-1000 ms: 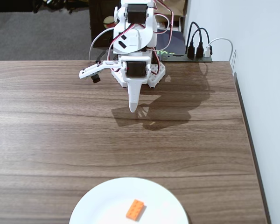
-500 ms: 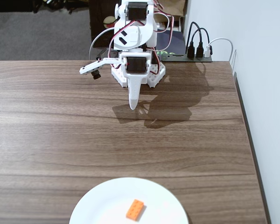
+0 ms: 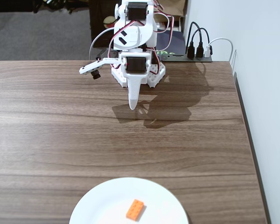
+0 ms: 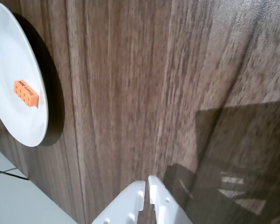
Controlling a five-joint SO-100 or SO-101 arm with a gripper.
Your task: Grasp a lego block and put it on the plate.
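Note:
The orange lego block (image 3: 136, 209) lies flat on the white plate (image 3: 102, 205) at the table's front edge in the fixed view. In the wrist view the lego block (image 4: 26, 92) rests on the plate (image 4: 18, 126) at the upper left. My white gripper (image 3: 133, 106) hangs folded back near the arm's base, far from the plate, pointing down over bare wood. In the wrist view the gripper (image 4: 146, 181) enters from the bottom edge, its two white fingers pressed together with nothing between them.
The arm's base (image 3: 139, 74) stands at the table's back edge, with a black USB hub and cables (image 3: 198, 50) to its right. A white wall (image 3: 266, 93) runs along the table's right edge.
The arm has barely moved. The lego block and plate have not moved.

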